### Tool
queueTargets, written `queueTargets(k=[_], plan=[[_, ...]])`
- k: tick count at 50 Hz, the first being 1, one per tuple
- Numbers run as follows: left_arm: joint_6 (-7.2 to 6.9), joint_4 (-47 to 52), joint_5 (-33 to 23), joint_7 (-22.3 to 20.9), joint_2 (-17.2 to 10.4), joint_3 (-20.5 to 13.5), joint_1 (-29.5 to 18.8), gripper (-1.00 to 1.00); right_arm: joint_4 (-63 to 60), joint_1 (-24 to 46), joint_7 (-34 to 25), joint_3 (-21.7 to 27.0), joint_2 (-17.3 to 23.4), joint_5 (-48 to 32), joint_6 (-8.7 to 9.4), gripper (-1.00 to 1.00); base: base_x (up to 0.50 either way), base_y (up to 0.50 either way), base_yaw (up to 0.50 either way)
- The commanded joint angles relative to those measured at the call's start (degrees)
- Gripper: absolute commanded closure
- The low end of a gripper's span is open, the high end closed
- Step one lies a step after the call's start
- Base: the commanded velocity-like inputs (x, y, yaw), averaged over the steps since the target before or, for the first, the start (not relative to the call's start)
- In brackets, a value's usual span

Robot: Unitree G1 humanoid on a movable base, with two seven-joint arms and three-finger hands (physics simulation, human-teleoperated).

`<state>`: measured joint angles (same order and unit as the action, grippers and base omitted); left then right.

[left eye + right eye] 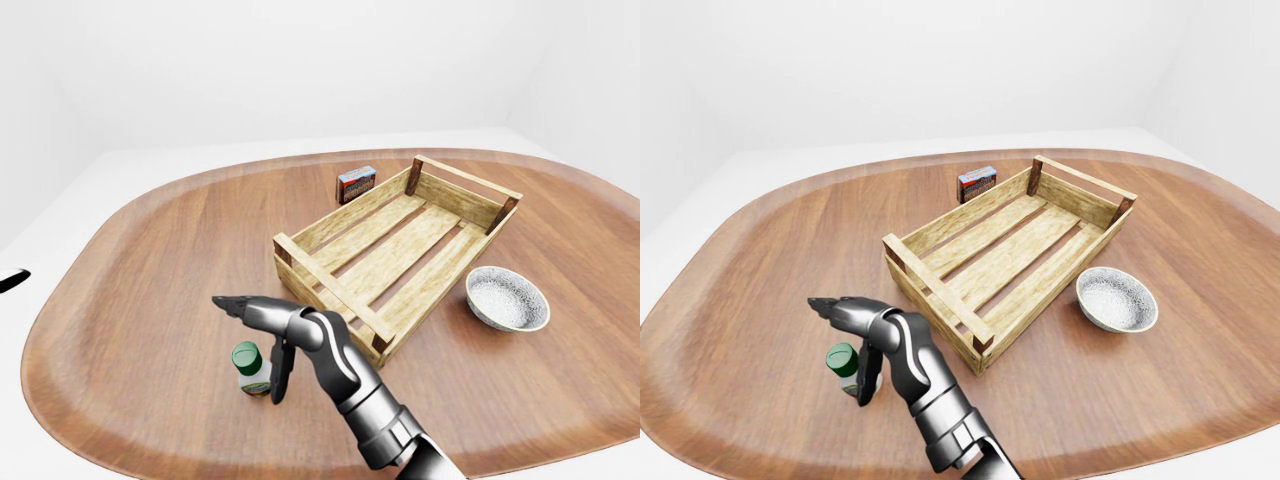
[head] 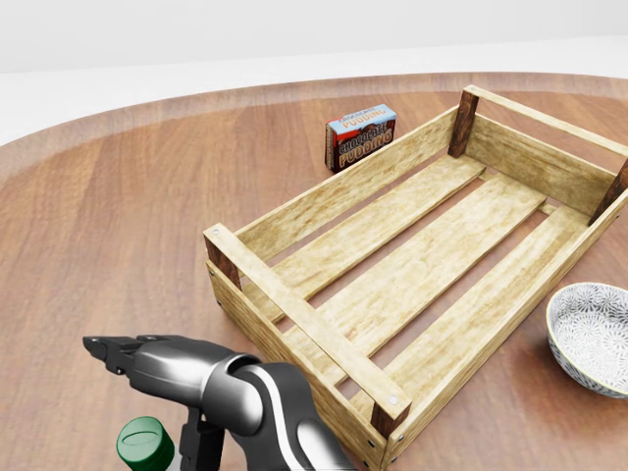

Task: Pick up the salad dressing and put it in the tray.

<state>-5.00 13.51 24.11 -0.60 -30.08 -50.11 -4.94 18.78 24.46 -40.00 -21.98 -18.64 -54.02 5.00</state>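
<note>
Your right hand (image 1: 262,340) reaches in from the bottom of the left-eye view, fingers spread: one dark finger (image 1: 232,303) points left above the small green-capped salad dressing bottle (image 1: 250,368), another hangs down beside it on its right. I cannot tell whether they touch it; they are not closed round it. You have the bottle standing upright on the oval brown wooden table (image 1: 130,300), near its lower edge, apart from the slatted pale wooden tray (image 1: 395,250), which holds nothing. A small red-and-blue pudding box (image 2: 360,135) stands just beyond the tray's upper-left side. A grey patterned bowl (image 1: 507,298) sits right of the tray.
</note>
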Motion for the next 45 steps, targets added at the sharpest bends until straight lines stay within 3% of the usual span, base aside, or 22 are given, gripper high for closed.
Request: queueTargets(k=[1,26,45], plan=[[0.0,-0.2,0.2,0.1,0.1,0.2,0.1,-1.0,8.7,4.1,0.0,1.3,-1.4,-1.5,0.0,-1.0,0.0,0.0,0.0],[0.0,-1.3,1.0,-0.1,-0.1,0.1,0.3,-1.0,17.7,10.1,0.0,2.9,-1.4,-5.6,0.0,-1.0,0.0,0.0,0.0],[0.0,-2.5,0.8,-0.4,0.1,0.6,0.3,-1.0,12.3,9.2,0.0,0.9,-1.4,3.0,0.0,-1.0,0.0,0.0,0.0]])
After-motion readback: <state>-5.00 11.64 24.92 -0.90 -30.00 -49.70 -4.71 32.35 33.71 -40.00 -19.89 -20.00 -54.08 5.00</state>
